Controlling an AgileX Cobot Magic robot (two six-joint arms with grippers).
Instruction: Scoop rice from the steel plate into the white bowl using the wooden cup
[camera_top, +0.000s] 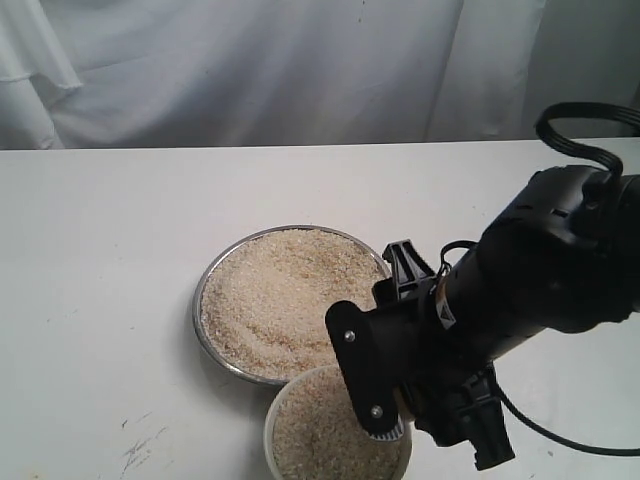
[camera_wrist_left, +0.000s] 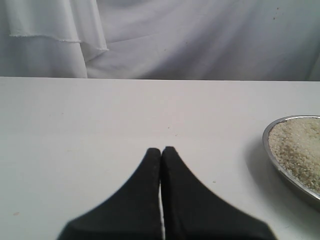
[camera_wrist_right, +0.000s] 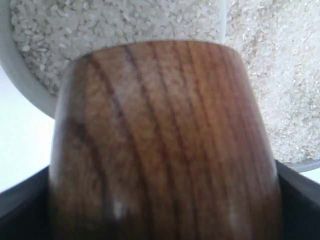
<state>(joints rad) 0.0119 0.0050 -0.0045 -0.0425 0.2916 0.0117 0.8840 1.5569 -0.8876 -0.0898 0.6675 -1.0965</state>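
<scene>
The steel plate (camera_top: 199, 318) sits mid-table, heaped with rice (camera_top: 280, 295). Just in front of it stands the white bowl (camera_top: 270, 428), also holding rice (camera_top: 320, 440). My right gripper (camera_top: 410, 410) hangs over the bowl's right side, shut on the wooden cup (camera_wrist_right: 160, 145). Only a brown sliver of the wooden cup (camera_top: 402, 402) shows in the exterior view. In the right wrist view the cup's mouth points away over the bowl's rice (camera_wrist_right: 100, 25), and its inside is hidden. Dark fingers (camera_wrist_right: 20, 200) flank it. My left gripper (camera_wrist_left: 161, 149) is shut and empty over bare table, left of the plate's rim (camera_wrist_left: 267, 150).
White cloth (camera_top: 300, 70) hangs behind the table's far edge. The right arm's black cable (camera_top: 575, 135) loops above its wrist. Faint dark scuff marks (camera_top: 140, 450) lie on the table at the front left.
</scene>
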